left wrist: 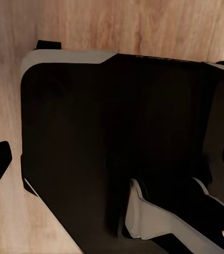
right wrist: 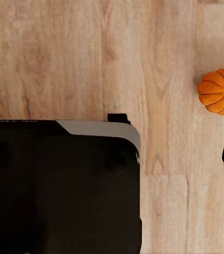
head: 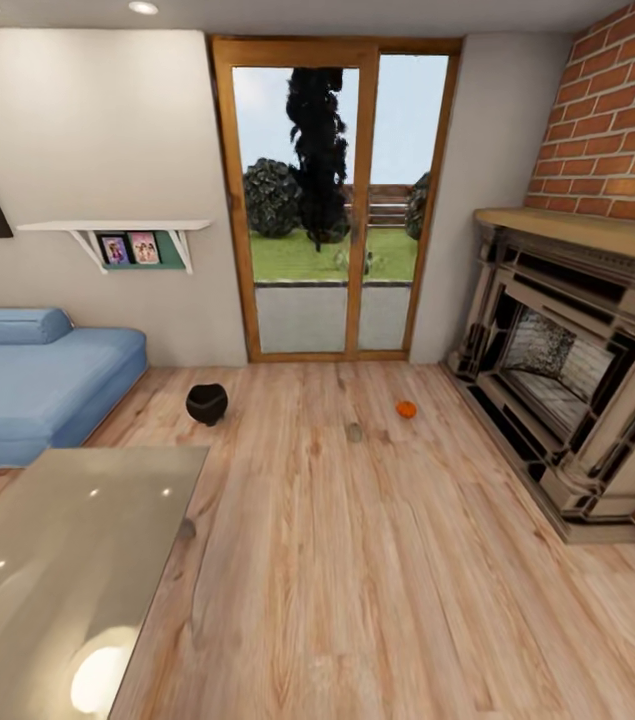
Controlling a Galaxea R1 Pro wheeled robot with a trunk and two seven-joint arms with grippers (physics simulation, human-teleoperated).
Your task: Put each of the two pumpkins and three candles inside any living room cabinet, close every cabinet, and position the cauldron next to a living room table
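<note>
In the head view a black cauldron (head: 207, 403) stands on the wood floor near the blue sofa. Further right on the floor lie an orange pumpkin (head: 406, 409) and a small grey candle (head: 355, 432). Another small grey stub, perhaps a candle (head: 187, 528), lies by the far corner of the glossy grey table (head: 67, 560). The right wrist view looks down at a pumpkin (right wrist: 218, 91) on the floor beside my black base (right wrist: 59, 185). My right gripper (right wrist: 112, 159) and left gripper (left wrist: 112, 159) hang over the base, fingers spread and holding nothing. No cabinet is in sight.
A blue sofa (head: 27, 380) stands at the left, and an ornate fireplace (head: 567, 370) under red brick at the right. Glass doors (head: 337, 200) close the far wall. Bare plank floor (head: 377, 560) stretches between table and fireplace.
</note>
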